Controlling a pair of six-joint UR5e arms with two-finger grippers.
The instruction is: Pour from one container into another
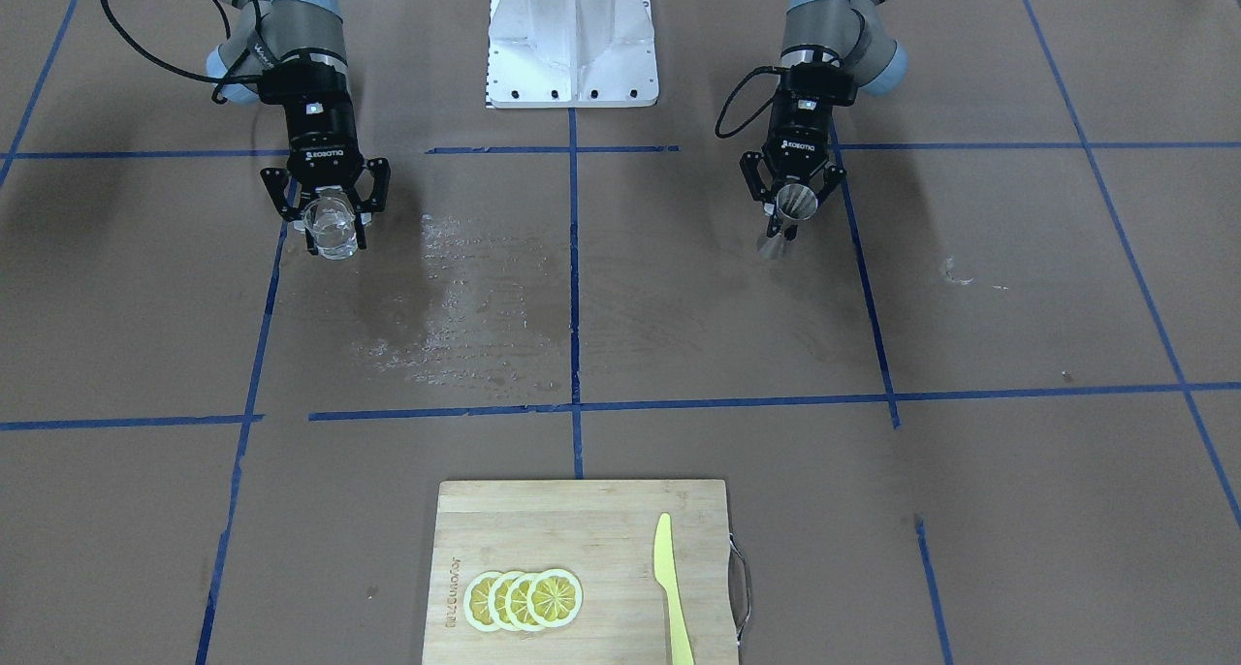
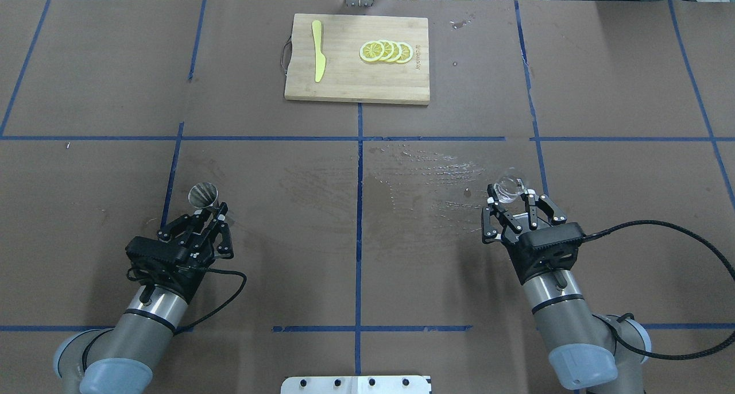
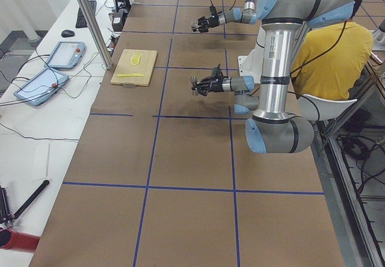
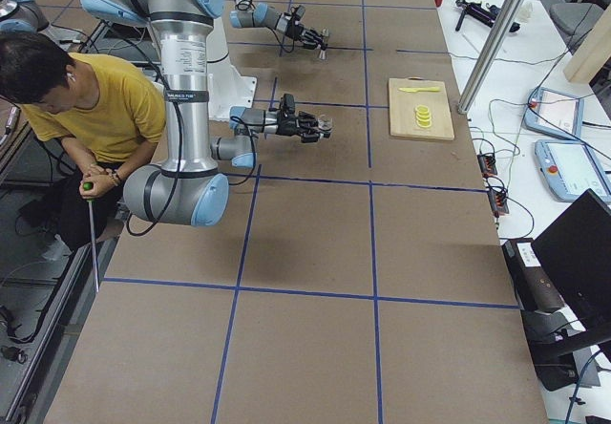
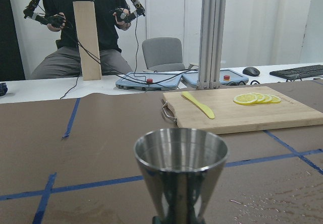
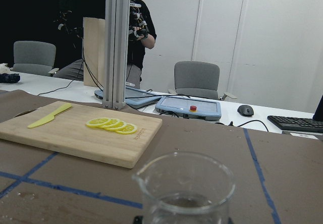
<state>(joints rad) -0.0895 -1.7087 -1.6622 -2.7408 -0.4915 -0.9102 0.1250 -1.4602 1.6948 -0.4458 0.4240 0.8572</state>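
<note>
1. The brown tabletop (image 2: 86, 210), taped with blue lines, carries a wet patch (image 2: 425, 170) near its middle.
2. A wooden cutting board (image 2: 344, 81) lies at the far edge, well apart from both arms.
3. The right jaws are clamped on the glass cup (image 2: 508, 188), which is upright with a little clear liquid inside.
4. The left jaws are clamped on the steel jigger (image 2: 203, 195), upright, well apart from the cup.
5. A yellow knife (image 2: 317, 58) and lemon slices (image 2: 386, 51) lie on the board.
</note>
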